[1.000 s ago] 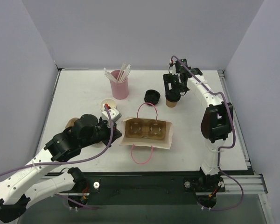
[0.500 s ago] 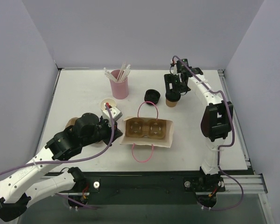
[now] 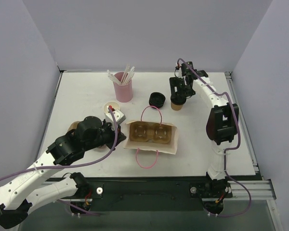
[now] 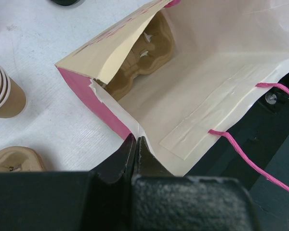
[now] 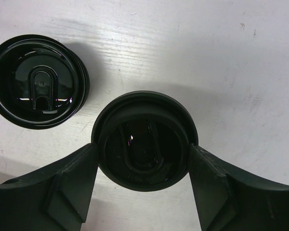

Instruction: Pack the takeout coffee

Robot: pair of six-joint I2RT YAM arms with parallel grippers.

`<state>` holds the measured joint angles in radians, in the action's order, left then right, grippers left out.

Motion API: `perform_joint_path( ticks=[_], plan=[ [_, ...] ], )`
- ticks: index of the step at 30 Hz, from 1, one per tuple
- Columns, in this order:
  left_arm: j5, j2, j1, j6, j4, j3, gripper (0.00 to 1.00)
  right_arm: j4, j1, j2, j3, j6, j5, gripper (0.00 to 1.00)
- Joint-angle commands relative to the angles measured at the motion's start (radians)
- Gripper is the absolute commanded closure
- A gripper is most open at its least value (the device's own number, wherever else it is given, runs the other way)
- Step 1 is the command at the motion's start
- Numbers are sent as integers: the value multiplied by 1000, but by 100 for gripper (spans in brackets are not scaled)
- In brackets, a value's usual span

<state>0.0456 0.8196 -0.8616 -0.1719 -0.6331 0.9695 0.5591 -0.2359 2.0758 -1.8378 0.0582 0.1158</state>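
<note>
Barely anything has shifted in the past second. Your takeout coffee point(image 3: 177, 104) stands upright on the table point(image 3: 82, 96), right of centre in the upper half of the overhead frame. Your right gripper point(image 5: 143, 156) is closing on its black lid from both sides. Just left of it sits a stack of black lids point(image 5: 38, 79). Lower centre, your left gripper point(image 4: 135, 144), fingers together, pinches the edge of the paper bag point(image 4: 221, 72), which holds a pulp carrier point(image 4: 139, 62).

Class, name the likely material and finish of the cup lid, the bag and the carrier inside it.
Lid: glossy black plastic, going by sharp highlights. Bag: smooth matte paper, creased, with a pasted strip. Carrier: rough brown moulded pulp, probably; dull, fibrous look.
</note>
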Motion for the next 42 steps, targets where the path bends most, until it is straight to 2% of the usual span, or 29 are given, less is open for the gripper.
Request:
perform_joint_path(
  ticks=[1,5,11,17,24,30,32,34,37,42],
  plan=[
    [-15,1,6,12,23,61,100,42,3,15,-26,2,-34,34],
    [-16,9,7,9,24,83,100,45,4,-11,-6,-1,-41,42],
    [-7,32,9,-5,23,104,100,61,4,-88,9,-9,-44,49],
    [-7,59,12,-35,0,113,100,85,4,-282,26,-40,-38,53],
    [0,92,18,-66,-1,144,100,102,-17,-606,81,-34,22,55],
    [2,79,30,-38,36,118,100,81,-103,-813,81,-119,106,55],
    [5,81,33,-32,49,112,100,64,-169,-853,80,-141,130,55],
    [10,87,42,-23,65,110,100,38,-204,-908,89,-147,200,55],
    [20,98,61,-15,84,110,100,-22,-258,-986,153,-143,292,55],
    [69,101,91,-5,124,92,100,-88,-373,-1098,256,-176,306,56]
  ],
)
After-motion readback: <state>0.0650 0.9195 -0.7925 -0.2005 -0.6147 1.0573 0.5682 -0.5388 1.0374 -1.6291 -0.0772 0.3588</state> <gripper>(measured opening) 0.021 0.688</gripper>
